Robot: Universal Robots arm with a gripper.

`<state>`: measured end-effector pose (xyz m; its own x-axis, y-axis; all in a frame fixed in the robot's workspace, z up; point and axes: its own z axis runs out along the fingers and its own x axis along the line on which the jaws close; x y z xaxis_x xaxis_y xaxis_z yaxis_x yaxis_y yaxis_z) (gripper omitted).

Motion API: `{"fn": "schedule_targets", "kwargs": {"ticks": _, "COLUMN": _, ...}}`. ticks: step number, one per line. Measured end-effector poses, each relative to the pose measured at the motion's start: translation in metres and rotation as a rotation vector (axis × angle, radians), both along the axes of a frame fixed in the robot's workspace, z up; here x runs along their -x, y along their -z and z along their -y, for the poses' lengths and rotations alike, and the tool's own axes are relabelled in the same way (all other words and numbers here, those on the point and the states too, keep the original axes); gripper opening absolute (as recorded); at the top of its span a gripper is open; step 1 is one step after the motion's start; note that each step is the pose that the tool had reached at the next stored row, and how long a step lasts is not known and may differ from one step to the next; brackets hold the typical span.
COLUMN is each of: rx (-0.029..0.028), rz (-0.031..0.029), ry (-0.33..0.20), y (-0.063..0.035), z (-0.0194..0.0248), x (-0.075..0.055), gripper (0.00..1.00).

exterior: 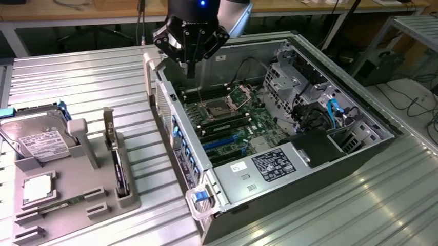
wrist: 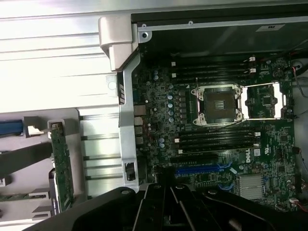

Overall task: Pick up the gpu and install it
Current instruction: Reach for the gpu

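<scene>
I'm seeing the gripper (exterior: 190, 72) clenched on nothing, hanging over the open case (exterior: 226, 189) above the motherboard (exterior: 229, 115). Case is lying on a ribbed metal table (exterior: 82, 77). Benches (exterior: 68, 10) are running along the back, cables (exterior: 411, 102) trailing on the floor at the exterior view's right. GPU (exterior: 118, 164) is standing on edge in the grey rack (exterior: 75, 179) beside the case, well apart from the gripper: thin dark card, silvery bracket at one end.

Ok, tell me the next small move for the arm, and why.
Probably swing toward the exterior view's left, over the graphics card. The gripper hangs shut and empty above the open computer case, while the graphics card stands untouched in its gray holder.
</scene>
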<state>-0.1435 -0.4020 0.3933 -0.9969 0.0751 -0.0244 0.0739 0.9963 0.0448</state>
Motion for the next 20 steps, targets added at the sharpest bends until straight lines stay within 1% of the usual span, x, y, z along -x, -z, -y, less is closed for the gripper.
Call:
{"fn": "schedule_targets", "kwargs": {"ticks": 5, "rx": 0.0000, "rz": 0.0000, "ry": -0.001, "y": 0.0000, "z": 0.0012, "x": 0.007, "gripper": 0.11}}
{"fn": "schedule_targets", "kwargs": {"ticks": 7, "rx": 0.0000, "rz": 0.0000, "ry": -0.002, "y": 0.0000, "z": 0.0028, "x": 0.013, "gripper": 0.11}}
{"fn": "schedule_targets", "kwargs": {"ticks": 9, "rx": -0.0001, "rz": -0.0001, "ry": -0.005, "y": 0.0000, "z": 0.0039, "x": 0.017, "gripper": 0.11}}
{"fn": "schedule_targets", "kwargs": {"ticks": 20, "rx": -0.0002, "rz": -0.0001, "ry": -0.032, "y": 0.0002, "z": 0.0107, "x": 0.030, "gripper": 0.11}}
